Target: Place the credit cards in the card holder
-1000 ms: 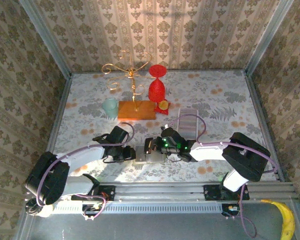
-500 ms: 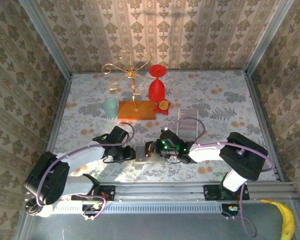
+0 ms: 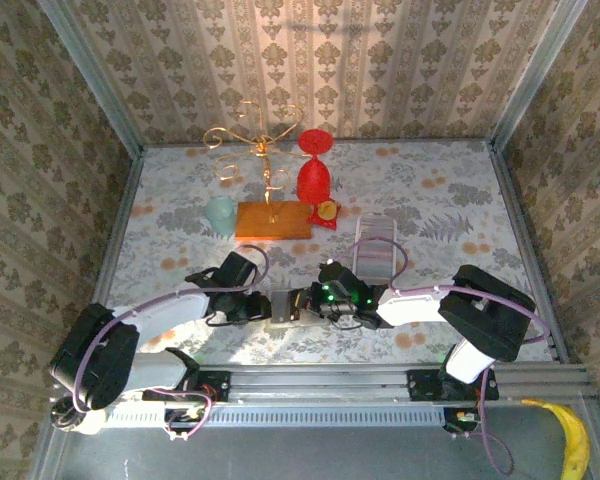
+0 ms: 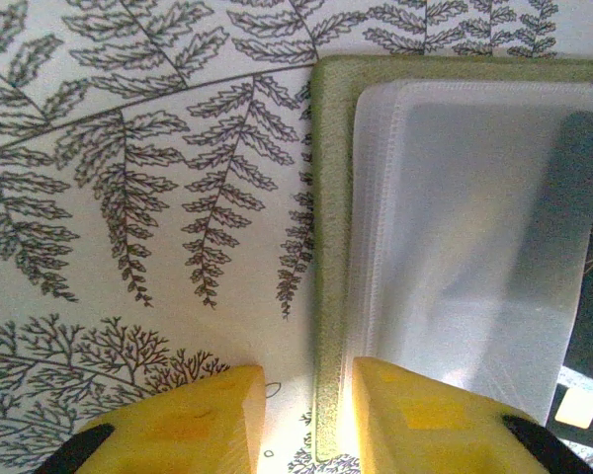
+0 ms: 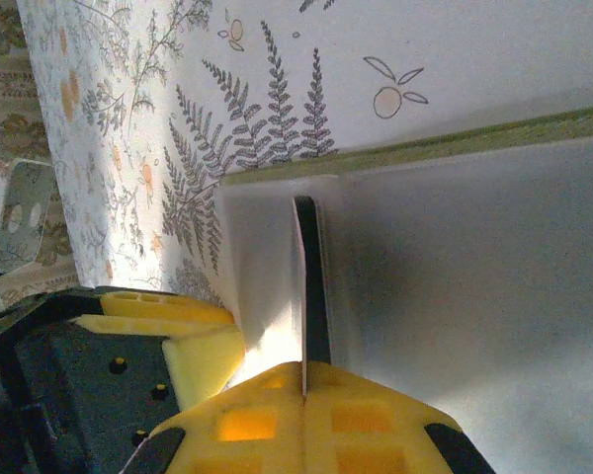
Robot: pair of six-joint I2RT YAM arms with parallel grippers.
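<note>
A credit card (image 5: 313,286), seen edge-on, is gripped by the closed right fingers (image 5: 366,420) at the clear sleeve of the card holder (image 3: 283,305), which lies at six o'clock on the bench (image 3: 430,190). The left fingers (image 4: 425,420) are held slightly apart at the holder's nine o'clock side, straddling its green edge.

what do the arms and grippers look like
Left arm and right arm: pale grey links between bulky black joints, with a thin purple cable looping along each. Green lights glow on the right wrist. The fingers are blocky yellow with black parts behind them.
</note>
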